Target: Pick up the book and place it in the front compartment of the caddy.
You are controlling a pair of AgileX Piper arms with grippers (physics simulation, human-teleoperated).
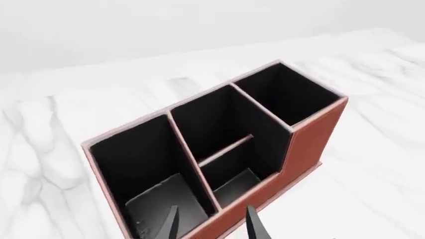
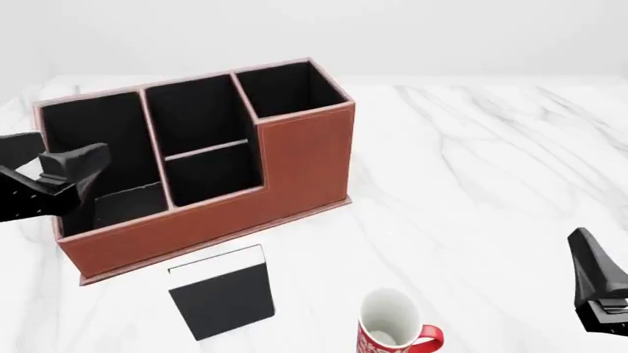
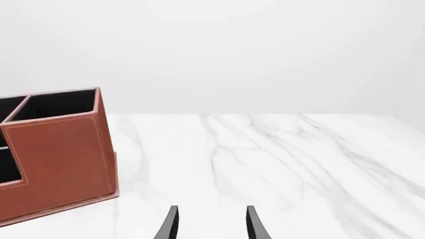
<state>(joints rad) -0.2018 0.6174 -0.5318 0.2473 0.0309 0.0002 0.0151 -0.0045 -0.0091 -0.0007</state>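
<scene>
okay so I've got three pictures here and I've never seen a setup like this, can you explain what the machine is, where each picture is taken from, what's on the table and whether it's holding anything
These are simulator renders of two robot arms at a white marble table, each ending in a gripper with two thin black jaws.

The front view is from a fixed camera above and behind the arms. The left gripper enters from that view's left, over the caddy's left end; the right gripper sits low at the right.

The other two pictures come from cameras mounted just behind each gripper, looking along its jaws. The left one looks down into the caddy; the right one looks across bare table past the caddy's end.

On the table: the reddish-brown caddy with black compartments, the black book standing upright just in front of it, and a red and white mug.

Both pairs of jaws stand apart, holding nothing.
</scene>
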